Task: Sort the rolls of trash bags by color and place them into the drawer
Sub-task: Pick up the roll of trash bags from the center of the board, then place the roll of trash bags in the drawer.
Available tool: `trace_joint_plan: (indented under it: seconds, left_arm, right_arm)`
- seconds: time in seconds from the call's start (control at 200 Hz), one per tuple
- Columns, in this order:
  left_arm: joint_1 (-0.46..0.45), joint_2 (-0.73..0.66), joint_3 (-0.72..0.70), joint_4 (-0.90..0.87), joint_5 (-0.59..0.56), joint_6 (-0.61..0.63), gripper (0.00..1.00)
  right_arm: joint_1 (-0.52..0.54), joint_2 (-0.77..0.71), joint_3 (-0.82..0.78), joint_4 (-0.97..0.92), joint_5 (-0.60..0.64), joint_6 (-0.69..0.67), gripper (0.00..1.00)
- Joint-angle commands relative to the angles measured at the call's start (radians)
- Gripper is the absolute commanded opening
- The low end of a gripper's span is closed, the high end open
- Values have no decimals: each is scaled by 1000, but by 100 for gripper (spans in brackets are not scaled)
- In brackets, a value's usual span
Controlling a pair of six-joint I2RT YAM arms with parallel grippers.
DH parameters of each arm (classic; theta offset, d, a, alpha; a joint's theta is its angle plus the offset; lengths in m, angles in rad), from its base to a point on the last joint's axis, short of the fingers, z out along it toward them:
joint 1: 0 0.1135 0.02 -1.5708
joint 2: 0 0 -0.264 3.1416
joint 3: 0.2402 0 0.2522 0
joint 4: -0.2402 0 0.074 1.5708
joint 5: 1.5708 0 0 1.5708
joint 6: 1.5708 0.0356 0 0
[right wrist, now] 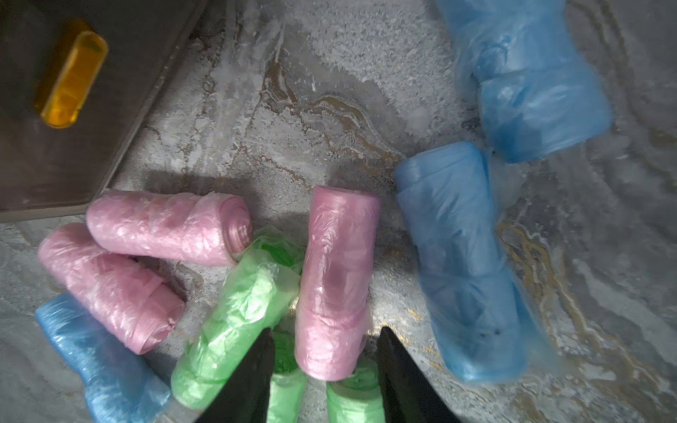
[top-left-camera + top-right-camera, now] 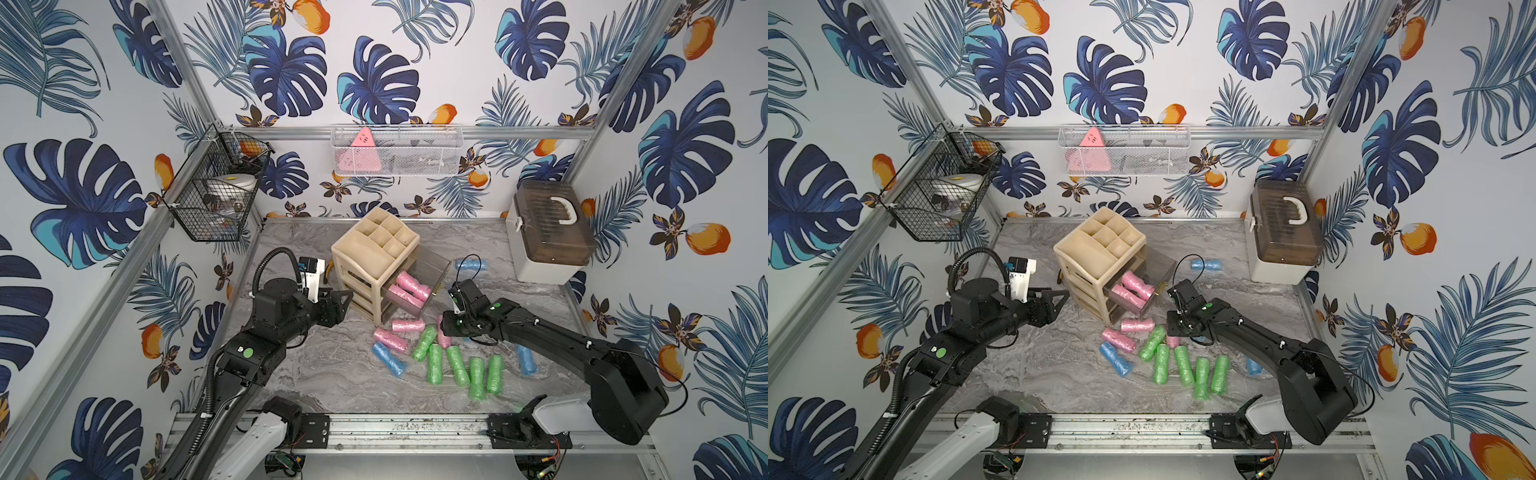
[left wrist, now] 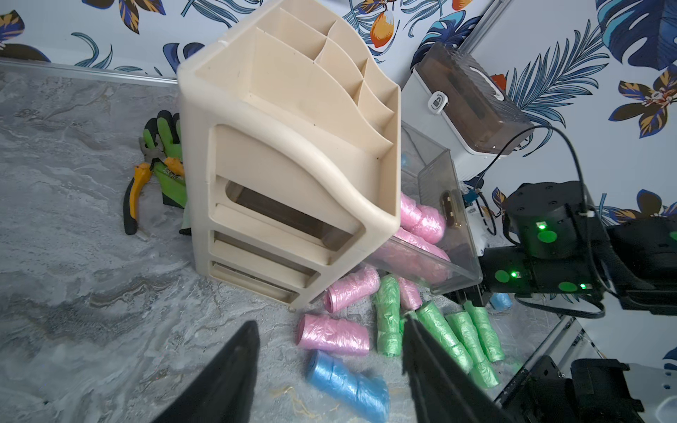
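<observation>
five bright green rolls of trash bags [image 2: 458, 365] lie loose on the marbled counter [image 2: 316, 374] in front of the beige drawer organizer [image 2: 374, 266], in both top views. just beside them, nearer the organizer, are two pink rolls [image 2: 408, 325] and a blue roll [image 2: 388, 359]. another blue roll [image 2: 527, 359] lies past the green ones, partly hidden by the right arm, and one more [image 2: 471, 264] sits well apart toward the white storage box [image 2: 552, 249]. a clear drawer [image 2: 409, 311] stands pulled out of the organizer with several pink rolls [image 2: 411, 286] in it.

the right gripper [image 1: 326, 329] is low over the pile, its jaws spread to either side of one end of a single pink roll [image 1: 337, 256]. that roll lies on the counter against a green roll [image 1: 234, 322]; a gap shows on each side of it, so it is not pinched. the left gripper [image 3: 329, 322] hangs just beside the organizer with its jaws apart and nothing between them.

behind the organizer, the left wrist view shows a green work glove [image 3: 168, 175] with yellow-handled pliers [image 3: 133, 194] lying across it.
</observation>
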Motion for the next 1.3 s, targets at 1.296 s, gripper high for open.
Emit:
trace_joint_plan:
  seconds: [1.296]
  left_arm:
    - [2, 306, 265, -55, 180, 18, 68]
  right_arm:
    - [-120, -163, 419, -18, -73, -469, 12]
